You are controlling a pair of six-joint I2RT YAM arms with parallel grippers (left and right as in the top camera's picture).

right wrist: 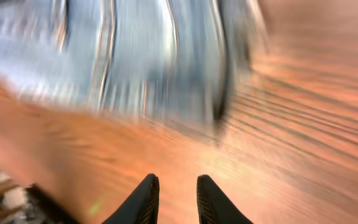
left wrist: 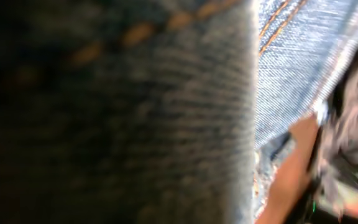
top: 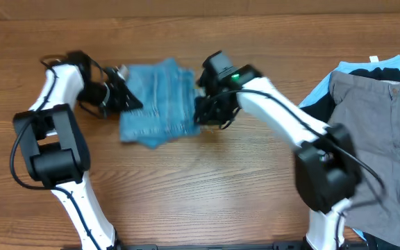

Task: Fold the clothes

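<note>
The clothes in hand are light-blue jeans (top: pixel 156 103), folded into a thick bundle left of the table's middle. My left gripper (top: pixel 123 98) sits at the bundle's left edge. In the left wrist view, denim (left wrist: pixel 135 112) lies right against the lens and hides the fingers. My right gripper (top: pixel 201 114) is at the bundle's right edge. In the right wrist view it (right wrist: pixel 174 180) hovers over bare wood, a narrow gap between its fingers and nothing in it, with the jeans (right wrist: pixel 135 56) a little ahead.
A pile of other clothes lies at the right edge: grey trousers (top: pixel 380 125) on top of black and sky-blue garments (top: pixel 367 68). The wooden table (top: pixel 207 180) stretches bare in front of the jeans.
</note>
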